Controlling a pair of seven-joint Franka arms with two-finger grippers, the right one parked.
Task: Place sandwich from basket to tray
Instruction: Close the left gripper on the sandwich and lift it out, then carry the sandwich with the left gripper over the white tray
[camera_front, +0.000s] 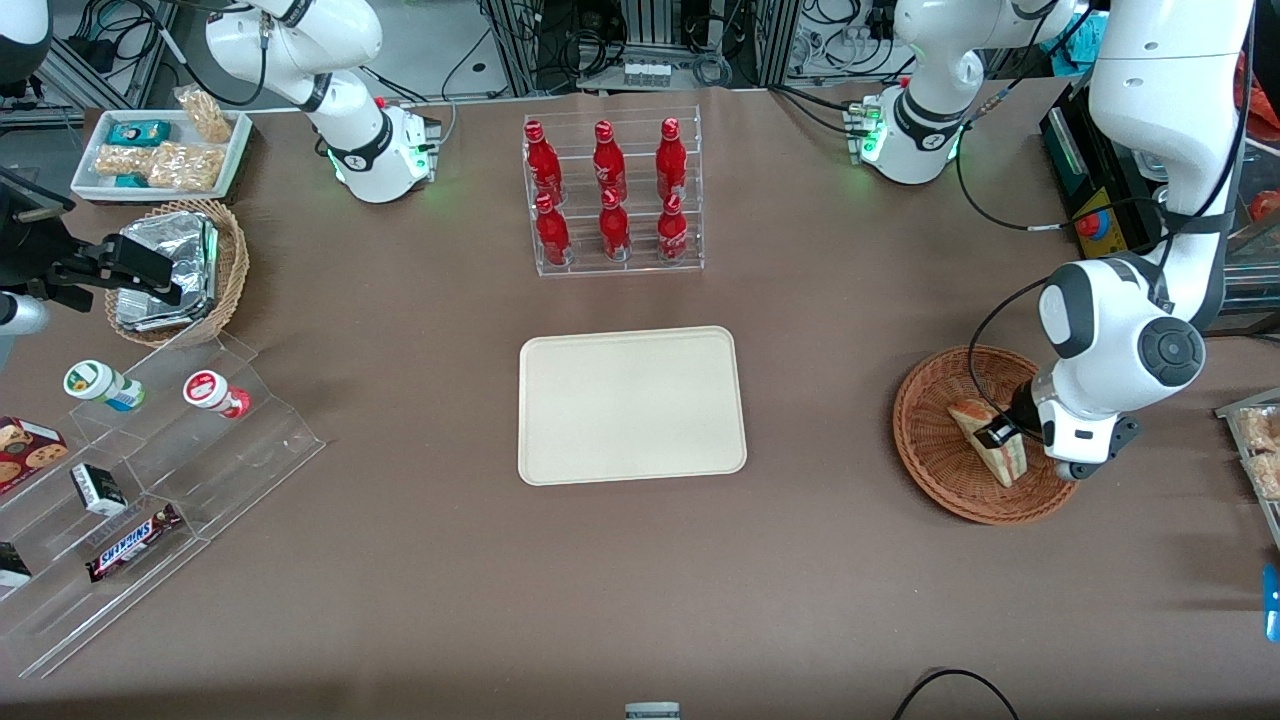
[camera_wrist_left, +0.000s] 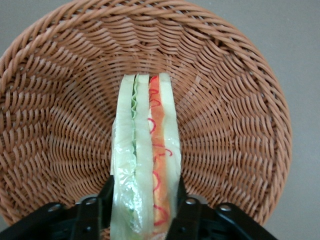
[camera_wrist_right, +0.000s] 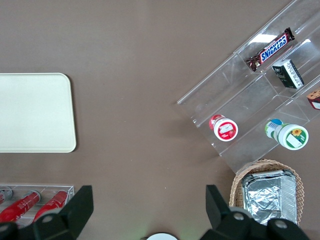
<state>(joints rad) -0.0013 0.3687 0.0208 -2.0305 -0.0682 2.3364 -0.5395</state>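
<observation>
Jaws: gripper clamps the sandwich by its flat bread faces.
Feel: light, squashy, slick wrap.
Place: basket, tray at nine o'clock.

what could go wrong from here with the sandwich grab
1. The gripper clamps the sandwich near its middle, so the free ends might sag or swing once lifted.
2. The clear wrap looks slick; the wedge could slip from the fingers and drop into the basket or onto the table.
3. The sandwich sits down inside the basket, so a low sideways move toward the tray might catch the raised rim.
</observation>
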